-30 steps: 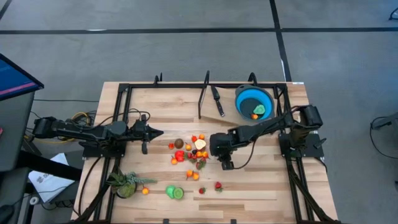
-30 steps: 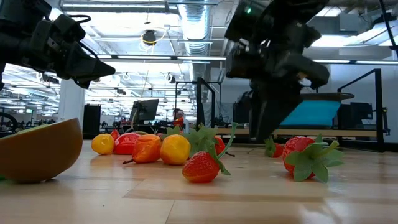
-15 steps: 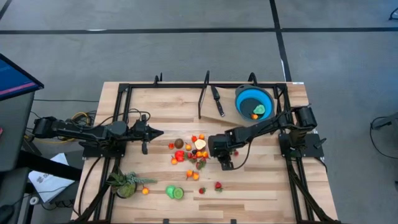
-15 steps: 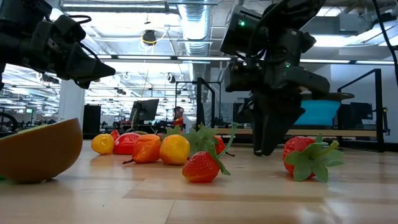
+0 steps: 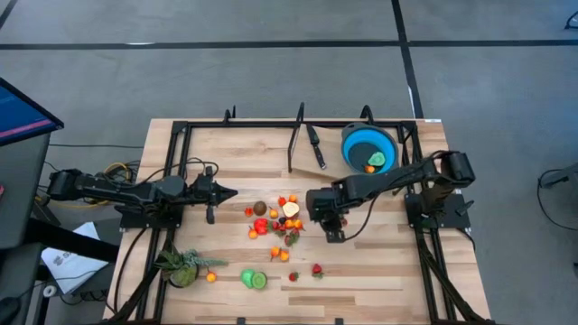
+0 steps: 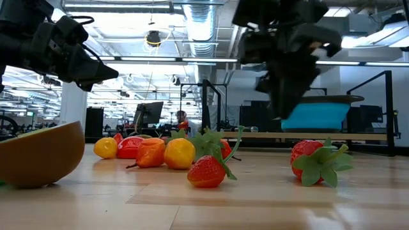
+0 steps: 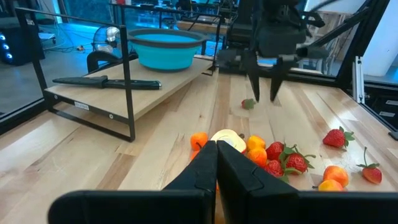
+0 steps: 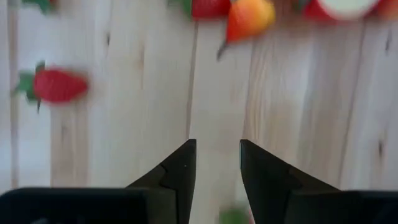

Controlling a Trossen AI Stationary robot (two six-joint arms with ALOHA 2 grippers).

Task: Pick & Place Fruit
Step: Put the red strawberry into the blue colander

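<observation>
Small toy fruits lie in a cluster (image 5: 275,221) at the table's middle, with more strawberries (image 5: 316,269) and a green fruit (image 5: 254,279) nearer the front. My right gripper (image 5: 330,227) hangs above the table just right of the cluster, pointing steeply down, open (image 8: 214,146) with nothing between its fingers. A small strawberry (image 7: 249,104) lies on the wood below it. My left gripper (image 5: 230,192) waits shut (image 7: 216,149) left of the cluster, raised and level. The blue bowl (image 5: 368,149) at the far right holds a green and an orange fruit.
A black-handled knife (image 5: 315,146) lies on the raised board left of the bowl. A spiky leafy plant (image 5: 181,266) sits at the front left. A brown half shell (image 6: 38,156) lies close to the low camera. Black frame rails border the table's far edge and sides.
My right gripper dipped until its fingertips reached the table beside the strawberries, then rose clear again and tipped a little. Nothing came up between its fingers. The fruit cluster has stayed where it was.
</observation>
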